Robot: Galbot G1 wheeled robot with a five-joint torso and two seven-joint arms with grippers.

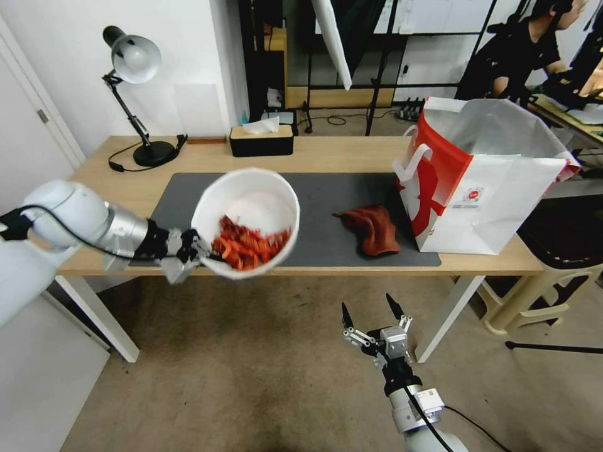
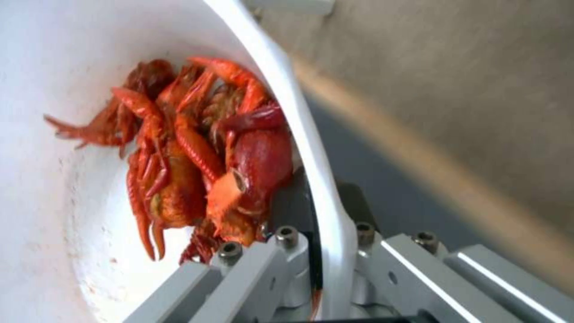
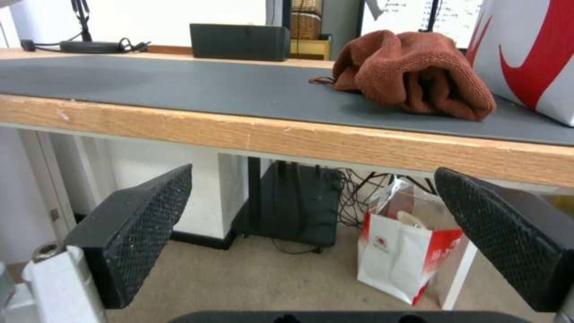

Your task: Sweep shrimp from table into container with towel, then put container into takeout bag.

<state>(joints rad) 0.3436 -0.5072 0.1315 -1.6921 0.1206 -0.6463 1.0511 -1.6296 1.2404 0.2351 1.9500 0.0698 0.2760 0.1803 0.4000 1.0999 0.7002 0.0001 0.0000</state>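
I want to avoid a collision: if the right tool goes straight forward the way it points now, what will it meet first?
Probably the table's front edge. The open right tool hangs below and in front of it, pointing toward that wooden edge, with the towel lying above on the mat. Depth is unclear, so it might pass just beneath.

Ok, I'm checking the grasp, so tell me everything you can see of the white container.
The container is a round, deep white plastic-looking bowl with a flared rim, tilted toward the camera above the table's front edge. The left claw pinches its rim, one finger inside, one outside. Red-orange shrimp are piled against its lower wall.
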